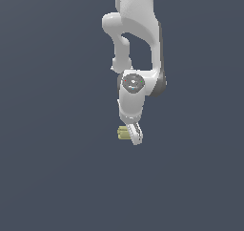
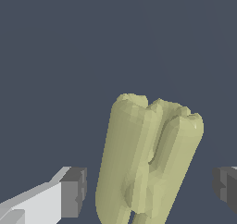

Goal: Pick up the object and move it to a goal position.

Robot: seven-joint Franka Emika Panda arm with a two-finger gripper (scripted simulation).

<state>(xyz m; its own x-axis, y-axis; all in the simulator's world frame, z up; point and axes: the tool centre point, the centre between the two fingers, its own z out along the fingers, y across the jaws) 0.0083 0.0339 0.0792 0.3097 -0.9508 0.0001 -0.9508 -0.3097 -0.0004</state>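
Object (image 2: 148, 160) sits between the gripper (image 2: 150, 190) jaws, which stand spread wide, a clear gap on each side; neither dark pad (image 2: 74, 190) touches it. Olive-yellow, ridged lump with rounded lobes. Its lower end is cut off in the wrist view. In the exterior view, the gripper (image 1: 134, 133) half hides the object (image 1: 122, 132).

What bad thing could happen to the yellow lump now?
1. In the wrist view the fingers stand apart from the lump, one on each side, not touching it. If the gripper lifts before closing, the lump would probably stay behind.
2. The lump is ridged and rounded, so the flat pads may catch a ridge unevenly and let it twist or slip out.
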